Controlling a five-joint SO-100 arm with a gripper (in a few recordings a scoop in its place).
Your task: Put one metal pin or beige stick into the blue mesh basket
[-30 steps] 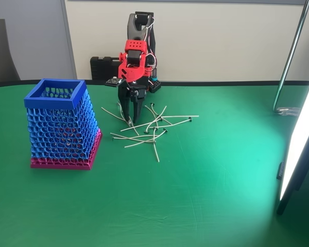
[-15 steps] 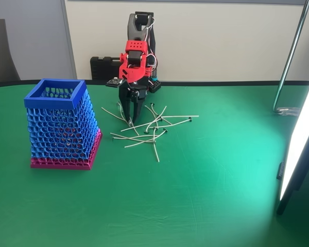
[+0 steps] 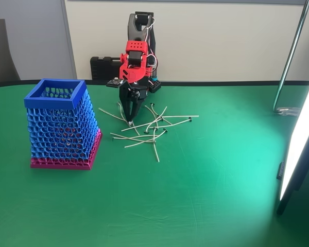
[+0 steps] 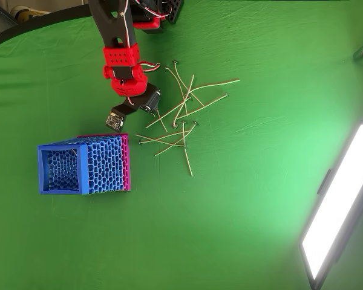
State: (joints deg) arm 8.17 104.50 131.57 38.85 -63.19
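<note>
The claw [image 3: 130, 121] points down at the left edge of the beige stick pile [image 3: 152, 128] near the table's [image 3: 206, 206] far edge, its fingers pressed nearly together; whether they pinch a stick I cannot tell. The blue mesh basket [image 3: 62, 126] stands left of the pile, apart.

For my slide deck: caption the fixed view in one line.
Red-and-black gripper reaches down at the left edge of a scattered pile of beige sticks, blue mesh basket standing to its left on green cloth.
</note>
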